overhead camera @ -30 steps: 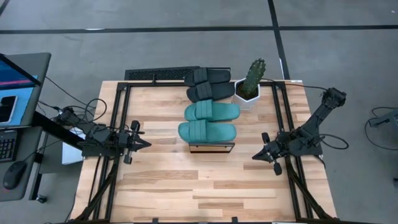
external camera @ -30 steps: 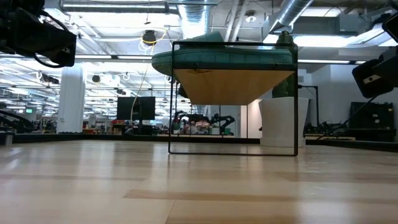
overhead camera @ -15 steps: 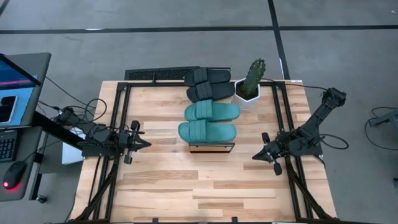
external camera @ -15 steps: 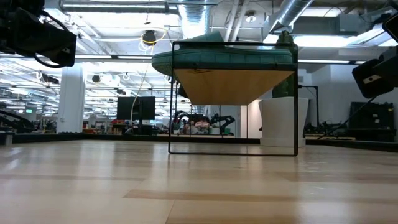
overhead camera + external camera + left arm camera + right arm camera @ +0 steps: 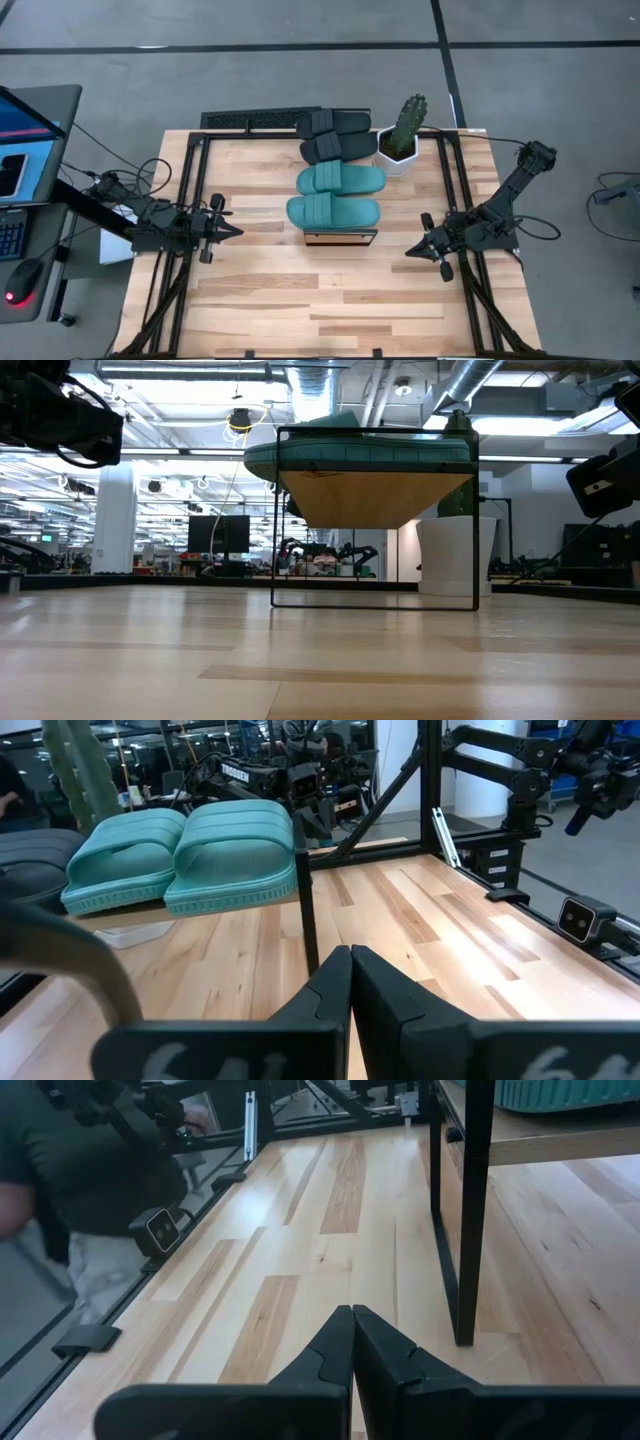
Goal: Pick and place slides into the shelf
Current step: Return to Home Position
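Slides (image 5: 340, 179), all four of them, are up on the shelf (image 5: 340, 238), lying crosswise to the plank with straps up; the shelf stands between your two tools, well apart from both. Your left tool (image 5: 232, 231) hovers over the surface (image 5: 260, 300), fingers pressed together to a point and holding nothing; its tip aims at the shelf end nearest it. The teal pair (image 5: 333, 211) lies side by side at that end, closest to both tools; the black pair (image 5: 338, 147) sits beyond the teal, farther from each tool. From your left wrist view, the teal pair (image 5: 235, 850) rests ahead and above the closed fingers (image 5: 330, 985), with a black shelf leg (image 5: 308, 910) straight in front. Your right tool (image 5: 410, 252) hangs on the opposite side, tips shut and empty as well; its wrist view shows another shelf leg (image 5: 455, 1210) just ahead. A cactus (image 5: 405, 125) in a white pot (image 5: 397, 157) stands beside the black pair, on the right tool's side.
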